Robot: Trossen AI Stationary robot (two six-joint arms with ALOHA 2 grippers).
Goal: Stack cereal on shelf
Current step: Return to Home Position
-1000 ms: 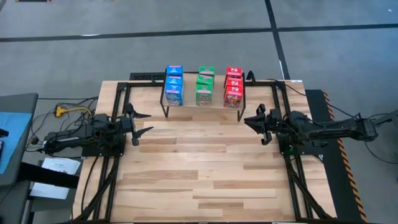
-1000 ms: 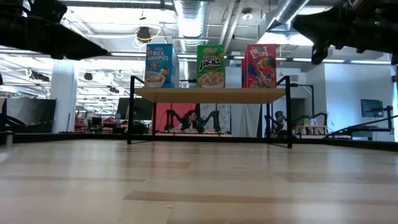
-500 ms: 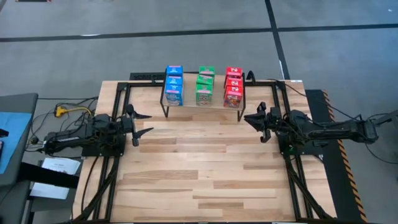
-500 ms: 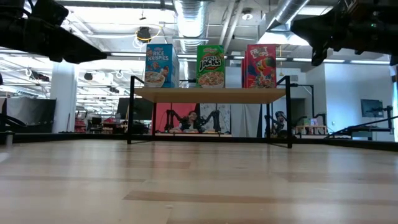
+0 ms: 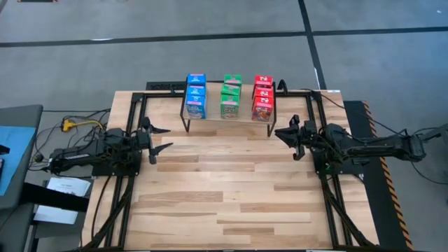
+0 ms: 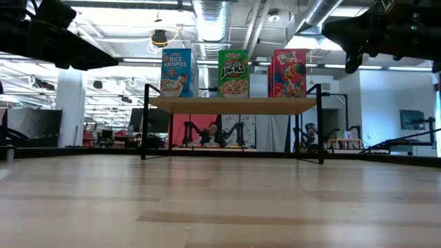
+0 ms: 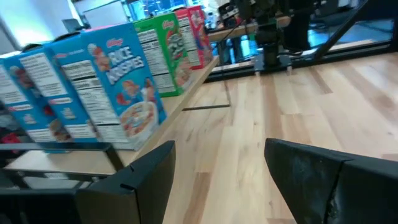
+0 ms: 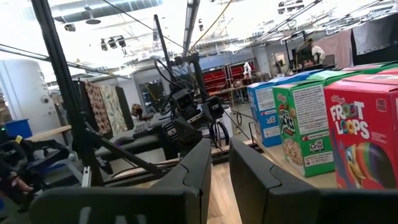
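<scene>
The shelf (image 6: 234, 105) stands at the table's far middle on thin black legs. On its plank top several cereal boxes stand upright in three rows: blue (image 5: 196, 95), green (image 5: 231, 96), red (image 5: 263, 97). They also show in the low view: blue (image 6: 178, 72), green (image 6: 233, 72), red (image 6: 289, 72). My left gripper (image 5: 168, 138) hovers open and empty, left of the shelf and nearer than it. It also shows in its wrist view (image 7: 219, 144). My right gripper (image 5: 277, 134) hovers empty, right of the shelf's near corner. Its wrist view (image 8: 221, 146) shows only a narrow gap between the fingers.
A black metal frame (image 5: 136, 105) runs along the table's left, far and right sides. The wooden tabletop (image 5: 224, 189) stretches between the arms and toward the near edge. A grey cart (image 5: 14, 161) and cables (image 5: 70, 126) stand off the table's left side.
</scene>
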